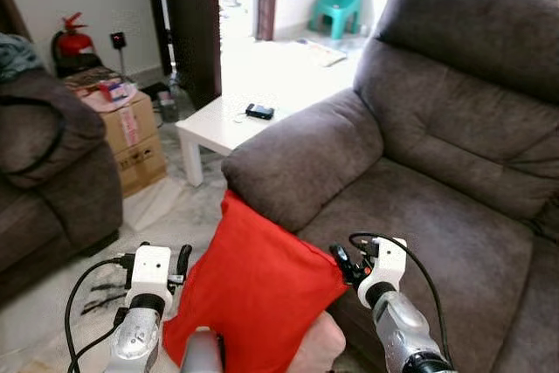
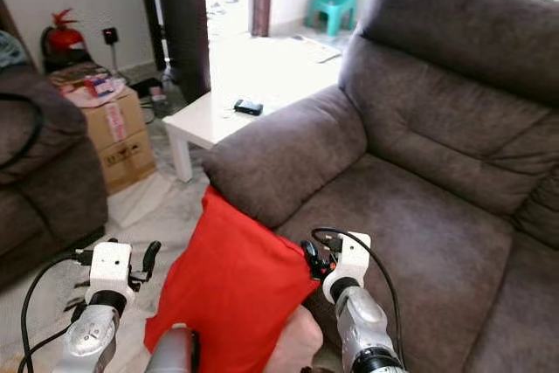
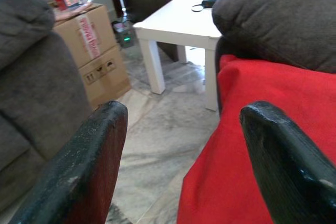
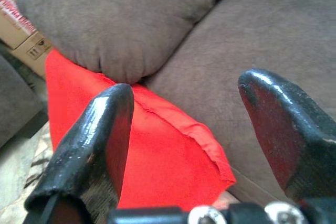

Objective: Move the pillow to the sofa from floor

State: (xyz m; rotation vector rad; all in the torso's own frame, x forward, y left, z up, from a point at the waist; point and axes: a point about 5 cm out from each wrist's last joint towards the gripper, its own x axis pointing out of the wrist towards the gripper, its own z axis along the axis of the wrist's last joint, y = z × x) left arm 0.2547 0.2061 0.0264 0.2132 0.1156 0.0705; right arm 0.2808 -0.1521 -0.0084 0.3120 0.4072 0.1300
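Red pillow leans against the sofa armrest front, off the seat; left gripper and right gripper, fingers spread and empty, flank it, likely poised to squeeze and lift.

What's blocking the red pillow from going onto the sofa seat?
Mainly the grey sofa's padded armrest: the red fabric pillow leans against its front end, below the seat cushion. The left gripper and right gripper flank the pillow, jaws open.
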